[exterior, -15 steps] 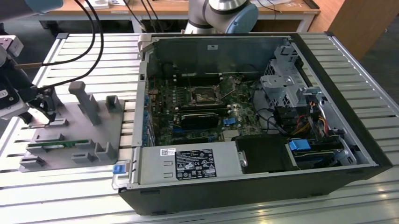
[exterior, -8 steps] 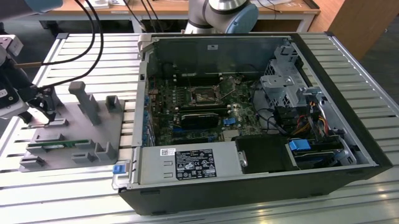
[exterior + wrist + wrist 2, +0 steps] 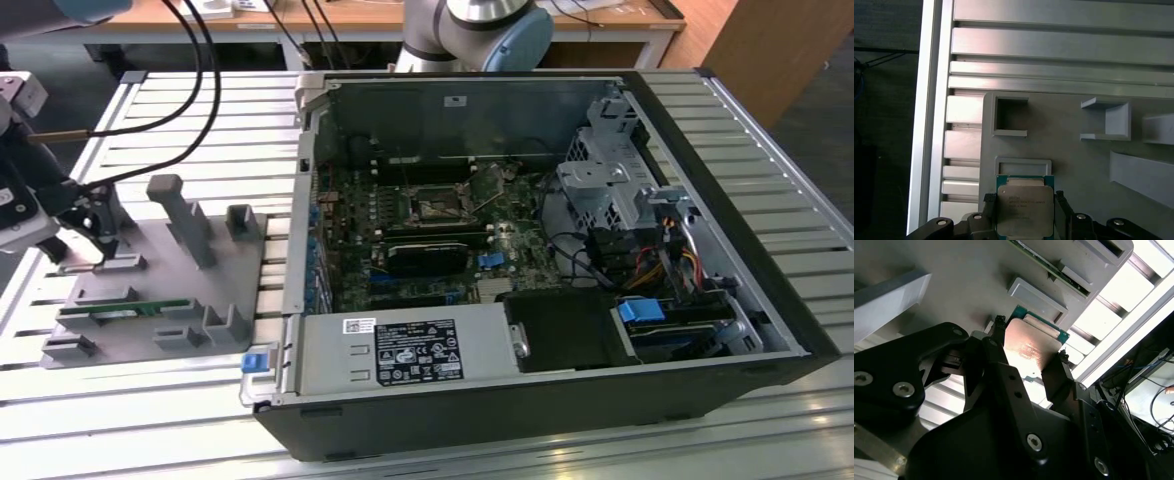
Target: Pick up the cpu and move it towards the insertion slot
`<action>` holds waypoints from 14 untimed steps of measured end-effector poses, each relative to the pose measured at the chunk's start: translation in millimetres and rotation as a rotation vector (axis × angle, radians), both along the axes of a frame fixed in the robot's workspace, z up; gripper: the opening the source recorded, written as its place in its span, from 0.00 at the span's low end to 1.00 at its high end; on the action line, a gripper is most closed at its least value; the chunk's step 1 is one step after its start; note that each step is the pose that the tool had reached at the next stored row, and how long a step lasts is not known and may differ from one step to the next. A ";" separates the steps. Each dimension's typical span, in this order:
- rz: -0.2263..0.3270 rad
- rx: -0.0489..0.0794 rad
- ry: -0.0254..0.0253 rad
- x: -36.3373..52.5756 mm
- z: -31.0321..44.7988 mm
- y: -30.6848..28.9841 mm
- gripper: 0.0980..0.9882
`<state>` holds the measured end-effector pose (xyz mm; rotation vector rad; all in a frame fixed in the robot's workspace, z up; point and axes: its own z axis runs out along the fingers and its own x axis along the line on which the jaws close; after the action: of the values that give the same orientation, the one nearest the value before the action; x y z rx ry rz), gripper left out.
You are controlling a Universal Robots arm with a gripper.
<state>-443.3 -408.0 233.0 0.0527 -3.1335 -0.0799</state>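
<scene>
The cpu (image 3: pixel 1021 210) is a flat square chip with a silver top and a green rim, and it also shows in the second wrist view (image 3: pixel 1029 347). My gripper (image 3: pixel 1024 200) is shut on it, one black finger (image 3: pixel 998 337) against each side edge, just above the grey fixture plate (image 3: pixel 1069 165). In the exterior view the gripper (image 3: pixel 96 245) hangs over the plate's corner at the view's left. The insertion slot (image 3: pixel 438 208), a small dark socket in a silver frame, sits on the motherboard inside the open computer case (image 3: pixel 747 290), near the view's middle.
A long green memory stick (image 3: pixel 118 313) lies in a holder on the plate. Grey upright posts (image 3: pixel 180 215) rise from the plate near the gripper. The case wall (image 3: pixel 304 200) stands between plate and socket. Black cables (image 3: pixel 200 90) hang above the slatted aluminium table (image 3: pixel 160 400).
</scene>
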 end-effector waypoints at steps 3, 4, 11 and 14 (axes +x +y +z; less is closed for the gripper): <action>0.000 0.000 -0.0001 0.0 1.0 0.0 0.50; 0.000 0.000 0.0001 0.0 1.5 0.0 0.50; 0.000 0.000 0.0001 0.0 5.2 0.1 0.50; 0.000 0.000 0.0000 0.0 8.2 0.2 0.50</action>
<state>-443.3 -407.8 241.1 0.0527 -3.1335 -0.0798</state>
